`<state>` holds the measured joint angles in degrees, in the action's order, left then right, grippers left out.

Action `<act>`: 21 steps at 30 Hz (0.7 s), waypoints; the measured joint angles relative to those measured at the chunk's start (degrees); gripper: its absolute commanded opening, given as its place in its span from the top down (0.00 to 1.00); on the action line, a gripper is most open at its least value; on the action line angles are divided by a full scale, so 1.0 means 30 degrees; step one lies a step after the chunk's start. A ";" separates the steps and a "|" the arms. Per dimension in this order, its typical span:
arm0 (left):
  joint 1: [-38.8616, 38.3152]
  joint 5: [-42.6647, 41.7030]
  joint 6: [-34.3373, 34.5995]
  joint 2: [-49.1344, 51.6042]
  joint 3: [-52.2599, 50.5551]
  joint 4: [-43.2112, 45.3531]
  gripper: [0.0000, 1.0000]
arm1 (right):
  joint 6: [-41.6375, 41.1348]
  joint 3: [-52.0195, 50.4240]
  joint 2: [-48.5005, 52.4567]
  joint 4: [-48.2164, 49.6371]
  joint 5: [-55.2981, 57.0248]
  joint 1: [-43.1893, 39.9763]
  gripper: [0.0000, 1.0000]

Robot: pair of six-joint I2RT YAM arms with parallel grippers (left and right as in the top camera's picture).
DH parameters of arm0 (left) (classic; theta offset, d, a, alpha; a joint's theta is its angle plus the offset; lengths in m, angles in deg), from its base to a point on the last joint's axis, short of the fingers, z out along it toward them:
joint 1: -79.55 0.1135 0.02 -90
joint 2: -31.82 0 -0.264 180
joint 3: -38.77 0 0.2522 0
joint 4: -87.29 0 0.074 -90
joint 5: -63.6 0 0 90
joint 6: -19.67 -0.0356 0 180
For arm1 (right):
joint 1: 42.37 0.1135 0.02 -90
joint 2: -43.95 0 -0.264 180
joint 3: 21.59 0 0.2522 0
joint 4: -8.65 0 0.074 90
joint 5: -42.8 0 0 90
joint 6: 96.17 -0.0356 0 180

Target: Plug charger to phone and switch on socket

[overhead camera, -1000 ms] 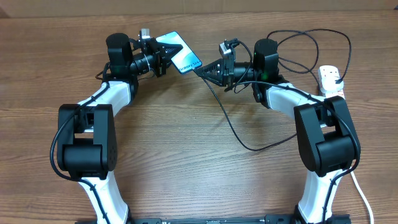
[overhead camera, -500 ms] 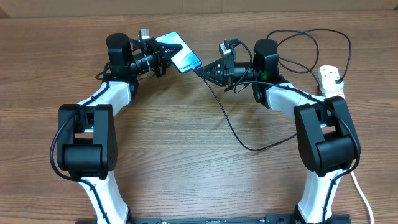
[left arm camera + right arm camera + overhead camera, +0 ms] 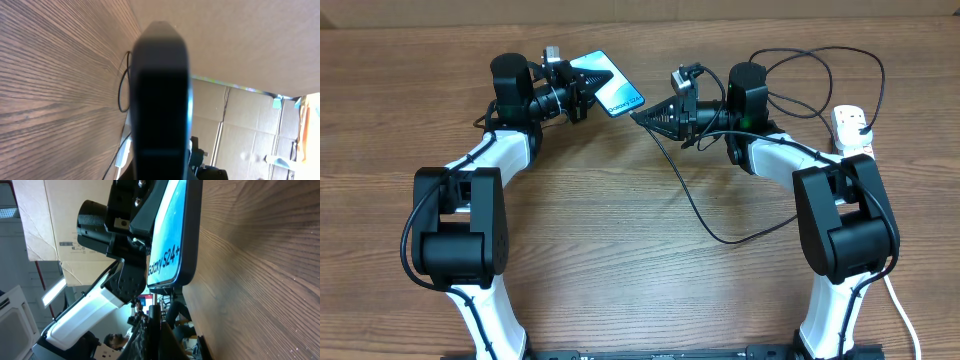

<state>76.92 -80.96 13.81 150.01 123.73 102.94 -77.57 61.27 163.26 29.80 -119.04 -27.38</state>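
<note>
Overhead alone: shows the whole layout. The left claw (image 3: 586, 93) is clamped on one long side of the phone (image 3: 612, 90), which is held tilted above the far middle of the tabletop (image 3: 620, 250). The right claw (image 3: 642, 116) is pinched tight on the charger (image 3: 692, 200) at its connector end, just beside the phone's lower corner. Whether tip and phone touch, I cannot tell.
Socket: the socket (image 3: 851, 128) lies by the far right edge, well apart from both claws, and the black cable runs to it.
Right wrist alone: the phone (image 3: 170, 230) shows a glowing blue screen, "Galaxy S24+" lettering and a rounded dark rim.
Left wrist alone: the phone (image 3: 160, 100) shows as a dark blurred slab filling the middle, with a thin cable loop on the wood at its left.
Room: bare wood lies between the arms, and the slack cable loop sprawls centre-right.
Materials: grained brown wood, matte black claws, glossy white arm shells.
</note>
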 measured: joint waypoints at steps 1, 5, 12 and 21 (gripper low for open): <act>0.0000 0.0000 0.0007 0.0000 0.0000 0.0000 0.96 | 0.0000 0.0000 0.0000 0.0000 0.0007 0.0000 0.96; 0.0000 0.0000 0.0291 0.0000 0.0000 0.0007 0.96 | 0.0000 0.0000 0.0000 -0.0007 0.0036 0.0007 0.96; 0.0000 -0.0007 0.0495 0.0000 0.0000 0.0058 0.96 | 0.0000 0.0000 0.0000 0.0015 0.0262 0.0000 0.96; -0.0160 0.0153 0.0503 0.0000 0.0000 0.0073 0.96 | 0.0000 0.0000 0.0000 0.0007 0.0386 0.0007 0.96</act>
<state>76.44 -80.50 15.32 150.01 123.73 103.16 -77.57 61.27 163.26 29.82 -117.88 -27.36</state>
